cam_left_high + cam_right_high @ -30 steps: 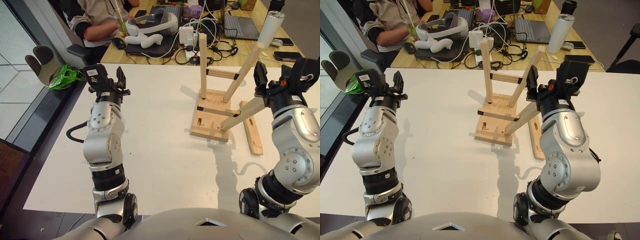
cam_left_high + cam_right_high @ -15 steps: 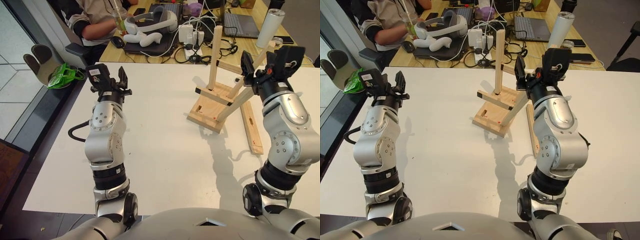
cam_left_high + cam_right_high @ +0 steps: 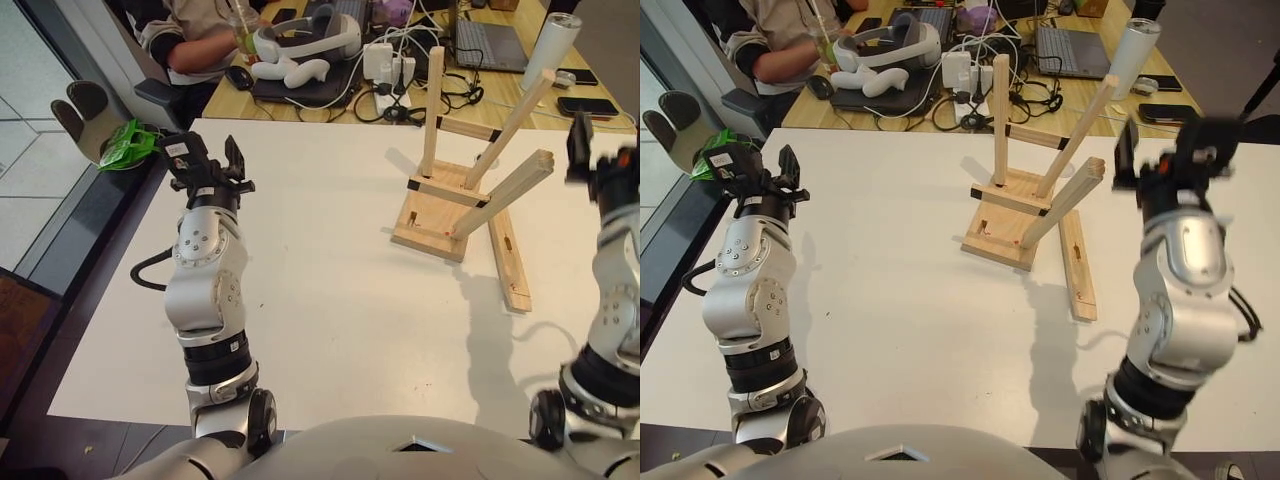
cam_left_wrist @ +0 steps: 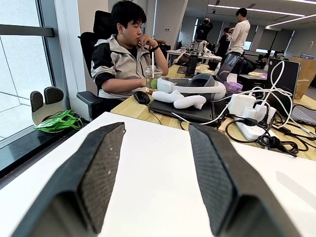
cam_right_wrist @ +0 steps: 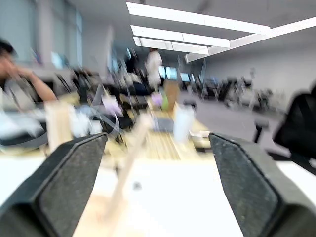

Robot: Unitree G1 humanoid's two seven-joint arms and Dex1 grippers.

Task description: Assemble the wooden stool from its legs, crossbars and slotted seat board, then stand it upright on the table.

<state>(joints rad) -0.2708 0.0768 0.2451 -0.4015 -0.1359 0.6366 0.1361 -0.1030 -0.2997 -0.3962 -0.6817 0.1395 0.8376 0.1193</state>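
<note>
The near part of the white table (image 3: 330, 300) is bare. The left gripper (image 3: 222, 165) sits at centre left, fingers apart and holding nothing. At the right edge the right gripper (image 3: 1155, 165) hangs with fingers spread too, near one leg tip but apart from it. Between them, right of centre, the stool (image 3: 450, 193) stands upside down, seat board (image 3: 425, 228) on the table. A loose wooden slat (image 3: 508, 265) lies just beside it. Along the top of the frame, a cluttered desk holds a white headset (image 3: 305, 35), power strip (image 3: 392, 100), laptop (image 3: 495, 45) and tumbler (image 3: 552, 45).

The white table (image 3: 330, 300) bears the upturned, part-built stool (image 3: 430, 225), with a loose wooden bar (image 3: 507, 262) lying just beside it.
</note>
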